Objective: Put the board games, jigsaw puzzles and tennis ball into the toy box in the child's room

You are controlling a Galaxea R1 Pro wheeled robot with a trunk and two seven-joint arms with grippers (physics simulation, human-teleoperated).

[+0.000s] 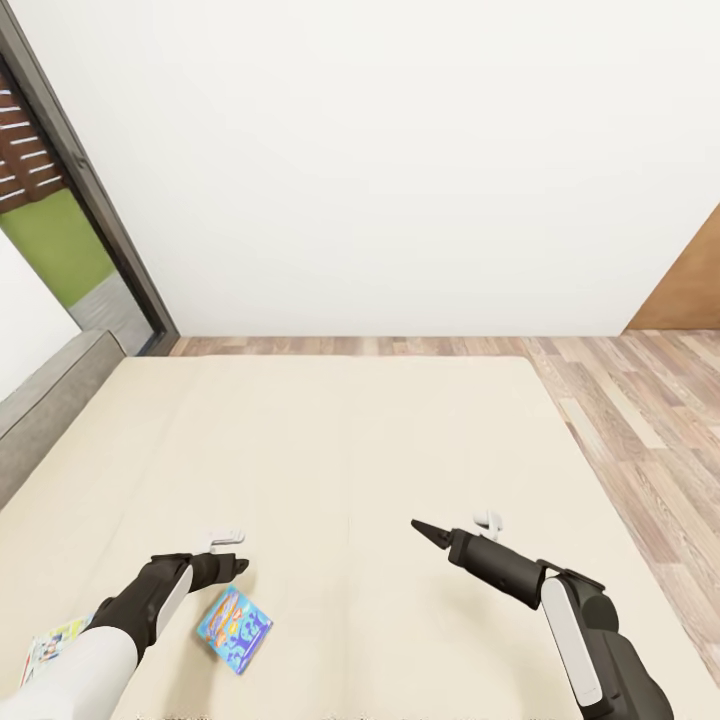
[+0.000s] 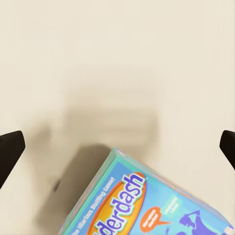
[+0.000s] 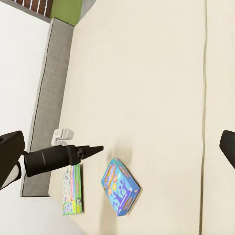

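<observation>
A light-blue cartoon board game (image 1: 235, 628) lies flat on the cream bed (image 1: 340, 450), near its front edge. My left gripper (image 1: 232, 566) hovers just beyond that box, open and holding nothing. In the left wrist view the box (image 2: 147, 205) sits below the open gripper (image 2: 117, 147), apart from both fingers. A second board game (image 1: 48, 642) with a green edge lies further left, partly hidden by my left arm. My right gripper (image 1: 424, 530) hangs open over the mattress to the right. The right wrist view takes in the blue box (image 3: 120, 187), the green-edged box (image 3: 72, 191) and the left gripper (image 3: 90, 150).
A grey padded bed end (image 1: 45, 405) runs along the left, below a dark-framed glass door (image 1: 90, 200). White wall stands behind the bed. Wood-plank floor (image 1: 640, 420) lies to the right, with a brown door (image 1: 690, 290) at the far right.
</observation>
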